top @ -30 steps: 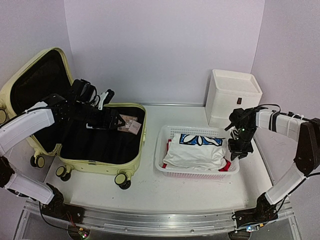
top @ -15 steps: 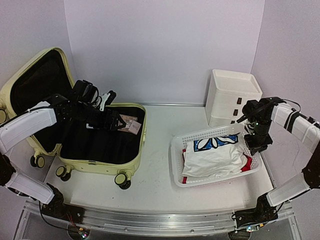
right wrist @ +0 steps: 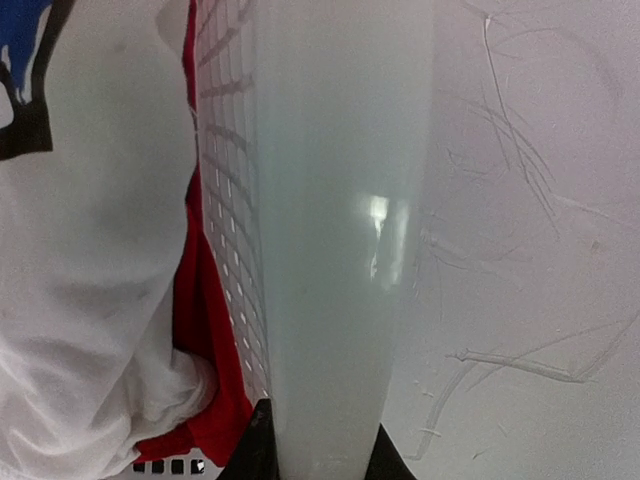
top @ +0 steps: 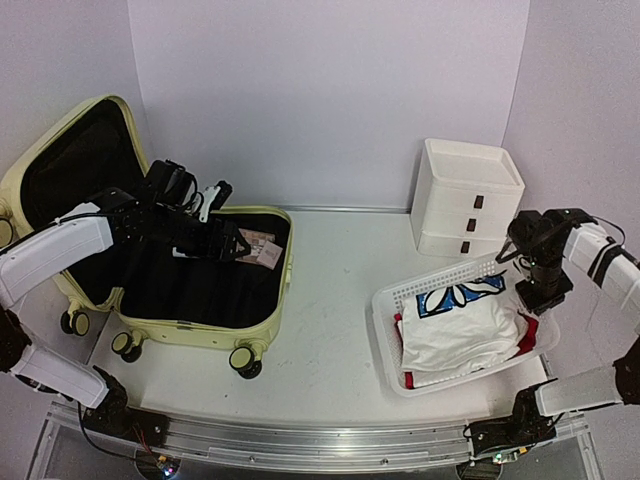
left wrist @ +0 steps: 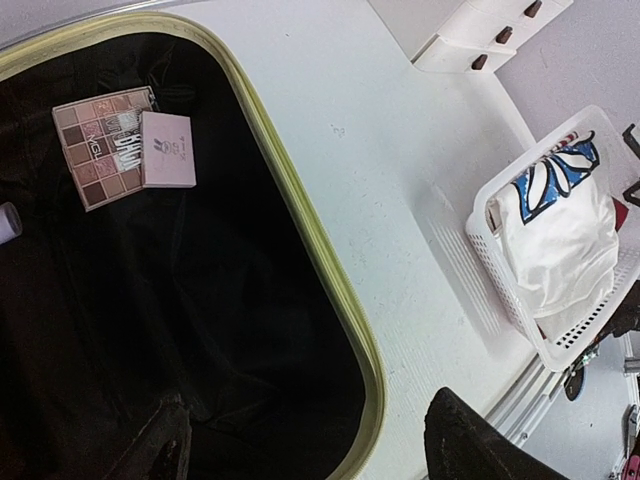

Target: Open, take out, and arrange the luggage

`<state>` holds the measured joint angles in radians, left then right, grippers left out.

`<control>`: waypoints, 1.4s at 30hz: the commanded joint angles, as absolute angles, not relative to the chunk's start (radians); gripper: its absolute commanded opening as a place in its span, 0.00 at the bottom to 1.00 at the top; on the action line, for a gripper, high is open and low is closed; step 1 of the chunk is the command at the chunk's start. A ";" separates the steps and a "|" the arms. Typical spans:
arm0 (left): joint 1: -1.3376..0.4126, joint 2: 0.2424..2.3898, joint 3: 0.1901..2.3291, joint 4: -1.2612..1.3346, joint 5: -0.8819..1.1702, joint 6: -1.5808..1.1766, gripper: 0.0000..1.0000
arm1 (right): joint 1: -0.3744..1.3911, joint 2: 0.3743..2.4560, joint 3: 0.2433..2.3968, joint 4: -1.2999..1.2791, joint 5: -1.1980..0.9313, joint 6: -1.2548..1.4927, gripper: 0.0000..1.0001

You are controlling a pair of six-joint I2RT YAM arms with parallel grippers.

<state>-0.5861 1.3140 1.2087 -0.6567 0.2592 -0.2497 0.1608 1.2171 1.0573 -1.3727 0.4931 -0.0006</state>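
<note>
Directly beneath the left pincer (top: 233, 245), whose fingers stand spread wide and empty, lies the luggage (top: 190, 335). It is open, lid propped up on that pincer's left, wheels toward the arm bases, long axis running near-to-far. Its shell looks stiff, smooth and fairly heavy, so the rim seems the surest hold. Well apart, the right pincer (top: 545, 295) pinches the basket (top: 385, 335) wall.

You've dragged the white mesh basket (top: 388, 318) from the centre of the top view toward the lower right, and it has swung askew. Your right gripper (top: 547, 297), pinched on its rim, moved right with it, and the folded white garment (top: 455, 335) rode along inside.
</note>
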 commanded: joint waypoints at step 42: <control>-0.589 1.184 1.216 -0.701 0.268 -0.313 0.82 | 0.156 1.722 1.952 -1.010 -0.045 0.130 0.98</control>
